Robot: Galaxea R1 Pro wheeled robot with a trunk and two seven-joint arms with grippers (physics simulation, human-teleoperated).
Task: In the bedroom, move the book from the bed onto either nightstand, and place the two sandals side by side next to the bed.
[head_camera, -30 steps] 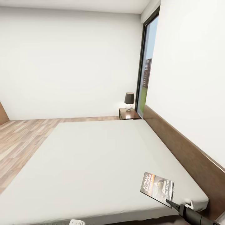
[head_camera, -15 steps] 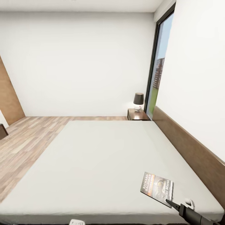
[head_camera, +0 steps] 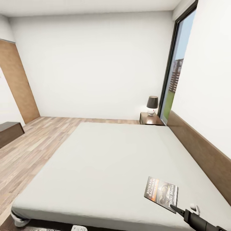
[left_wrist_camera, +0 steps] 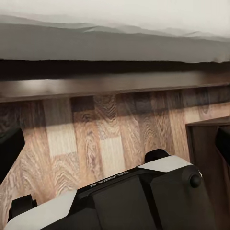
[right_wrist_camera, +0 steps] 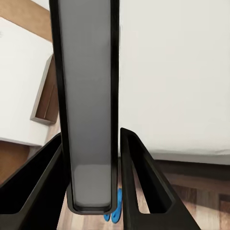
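The whole robot has turned; the right tool stays clamped on the book above the bed corner. Left tool: open and empty.

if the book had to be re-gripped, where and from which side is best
Grip the book by a thin edge, as the right gripper does now: its near corner is pinched with a finger on each flat face. Come in along the plane of the cover, from the robot's side, since it is flat, thin and held tilted above the bed.

Off-white bed, blue sandals
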